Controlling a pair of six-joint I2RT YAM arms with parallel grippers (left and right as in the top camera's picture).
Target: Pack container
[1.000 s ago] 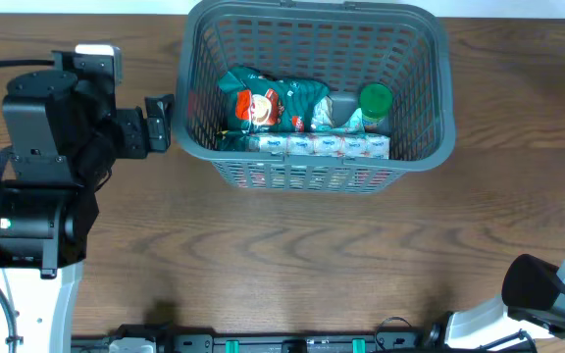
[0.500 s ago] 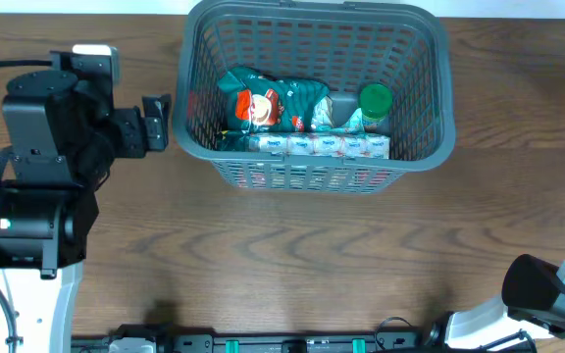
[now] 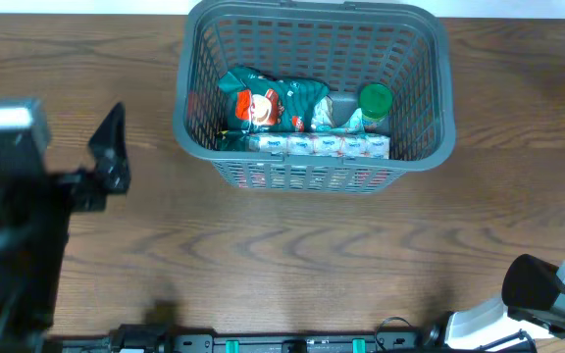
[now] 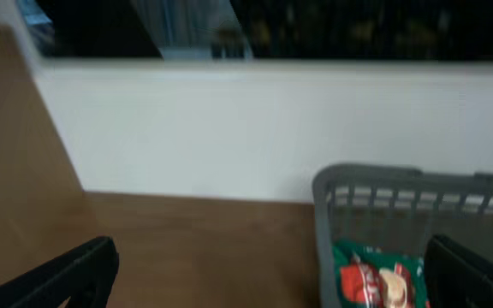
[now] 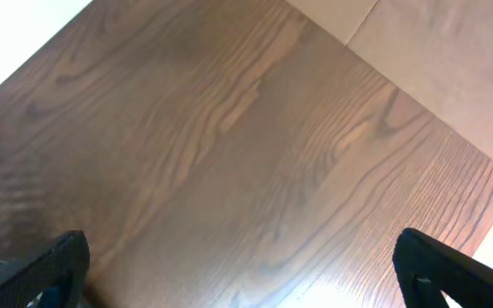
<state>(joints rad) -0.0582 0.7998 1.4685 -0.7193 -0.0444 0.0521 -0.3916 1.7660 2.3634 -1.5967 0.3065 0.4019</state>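
Container point(image 3: 312, 175): a large dark grey basket with slotted walls and a thick rim. It stands upright on the table in the upper middle of the overhead view. One corner point(image 4: 328, 222) shows at the lower right of the left wrist view.
Right arm point(image 3: 547, 294): dark and white parts in the lower right corner of the overhead view, well apart from the basket.
Right gripper point(image 5: 240, 239): jaws spread wide and holding nothing. Its dark fingers sit in the two bottom corners of the right wrist view, with only bare wood between them.
Left arm point(image 3: 13, 245): a blurred dark mass at the lower left of the overhead view.
Left gripper point(image 4: 270, 252): jaws spread wide and holding nothing. One finger point(image 3: 111, 147) shows left of the basket, apart from it.
Table point(image 3: 292, 255): brown wood with a strong grain.
Packets point(image 3: 322, 145): a row of white and blue packs lying inside the basket against its lower wall.
Snack bag point(image 3: 263, 103): green with red print, above the packets and left of centre.
Green cap point(image 3: 375, 100): round, at the right of the basket's contents.
Grey item point(image 3: 341, 106): between bag and cap, too unclear to name.
Wall point(image 4: 229, 128): white, beyond the table's far edge in the left wrist view.
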